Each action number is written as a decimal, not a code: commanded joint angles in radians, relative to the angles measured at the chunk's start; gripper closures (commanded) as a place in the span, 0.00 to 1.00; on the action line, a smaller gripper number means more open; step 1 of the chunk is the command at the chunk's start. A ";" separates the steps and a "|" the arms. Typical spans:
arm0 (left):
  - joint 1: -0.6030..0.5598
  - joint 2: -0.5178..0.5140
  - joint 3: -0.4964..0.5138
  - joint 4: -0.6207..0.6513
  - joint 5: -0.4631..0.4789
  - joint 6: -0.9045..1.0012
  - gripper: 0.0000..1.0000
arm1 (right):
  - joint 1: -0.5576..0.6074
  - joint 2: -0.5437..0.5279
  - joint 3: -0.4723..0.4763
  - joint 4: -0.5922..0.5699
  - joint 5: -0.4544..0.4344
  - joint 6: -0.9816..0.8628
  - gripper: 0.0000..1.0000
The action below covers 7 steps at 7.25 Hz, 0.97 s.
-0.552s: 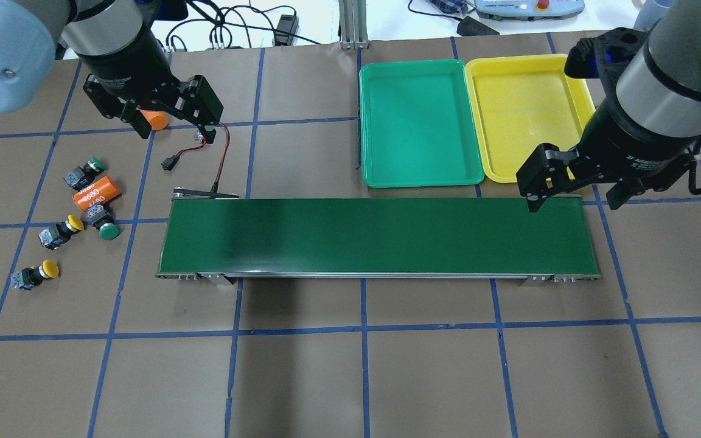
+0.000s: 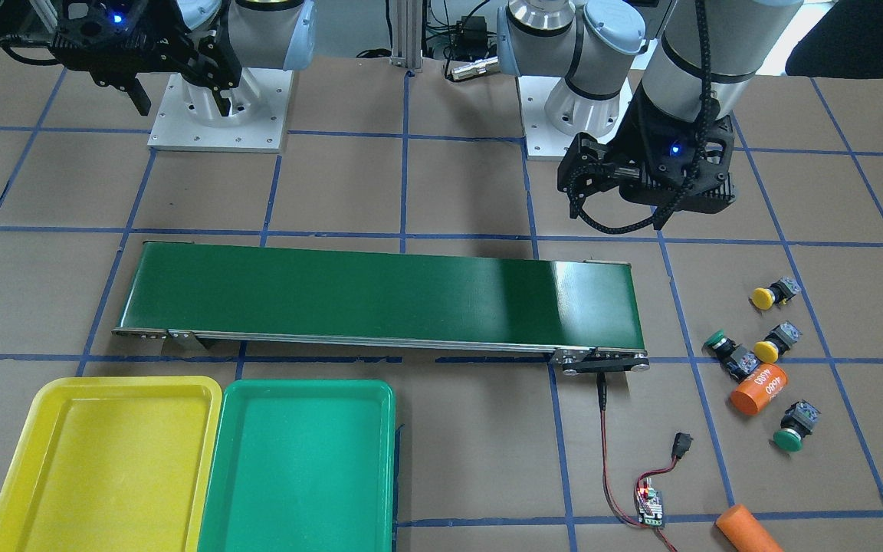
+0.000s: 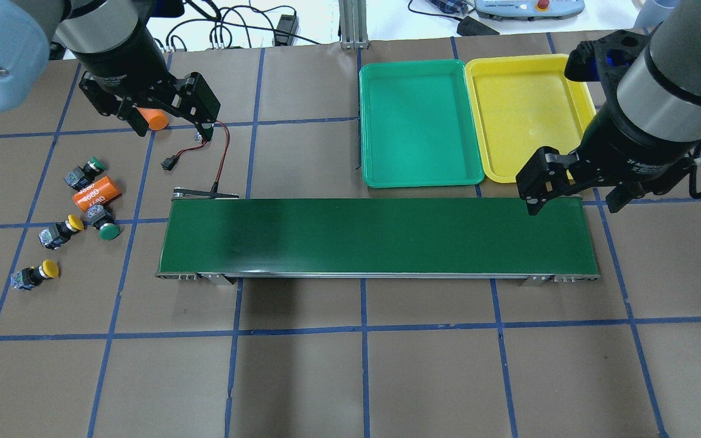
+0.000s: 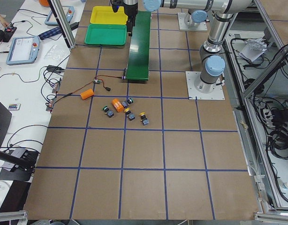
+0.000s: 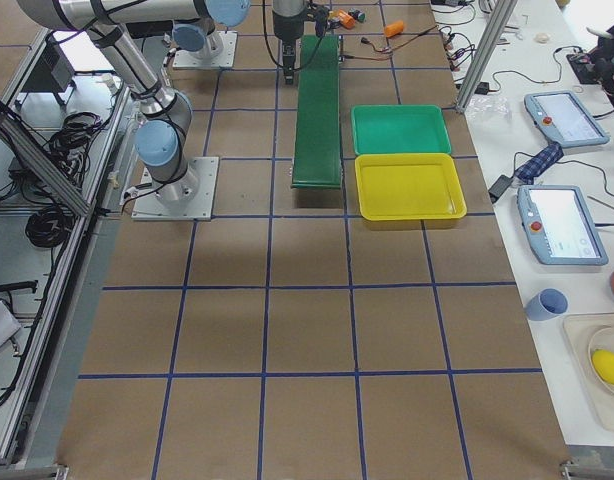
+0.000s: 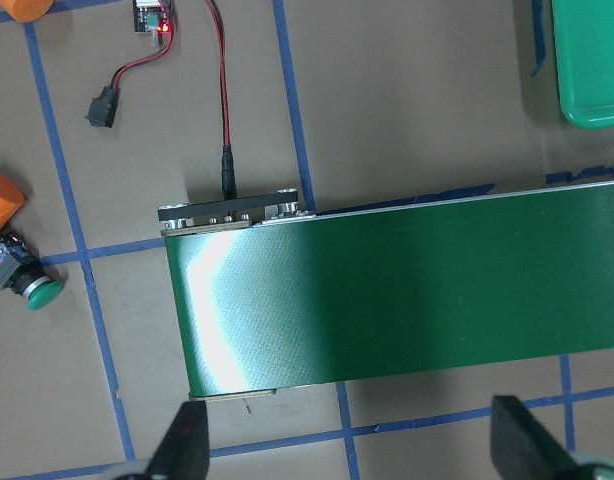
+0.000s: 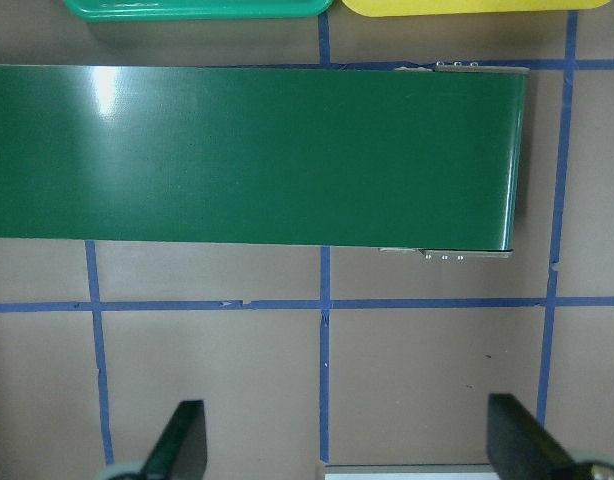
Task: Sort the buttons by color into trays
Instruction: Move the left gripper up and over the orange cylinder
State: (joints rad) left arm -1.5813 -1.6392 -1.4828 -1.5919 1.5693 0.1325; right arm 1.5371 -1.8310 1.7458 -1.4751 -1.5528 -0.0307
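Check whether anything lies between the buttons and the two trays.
The conveyor belt lies across the straight line from the buttons to the green tray and yellow tray, its red-black cable beside it. Both are low; a lifted carry would probably clear them.

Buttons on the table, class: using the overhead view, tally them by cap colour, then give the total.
Yellow-capped buttons: 2
Green-capped buttons: 2
Total: 4
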 commanded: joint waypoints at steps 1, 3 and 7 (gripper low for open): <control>0.007 -0.026 0.025 0.000 0.001 0.001 0.00 | 0.000 -0.002 0.000 -0.004 -0.003 0.000 0.00; 0.094 -0.100 0.077 0.000 -0.012 0.007 0.00 | 0.000 -0.002 0.000 -0.001 -0.007 -0.002 0.00; 0.272 -0.382 0.361 0.007 -0.003 0.117 0.00 | 0.000 -0.002 0.004 0.001 -0.009 0.002 0.00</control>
State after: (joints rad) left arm -1.3614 -1.9313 -1.1912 -1.5896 1.5645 0.2283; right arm 1.5370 -1.8330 1.7487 -1.4742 -1.5579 -0.0303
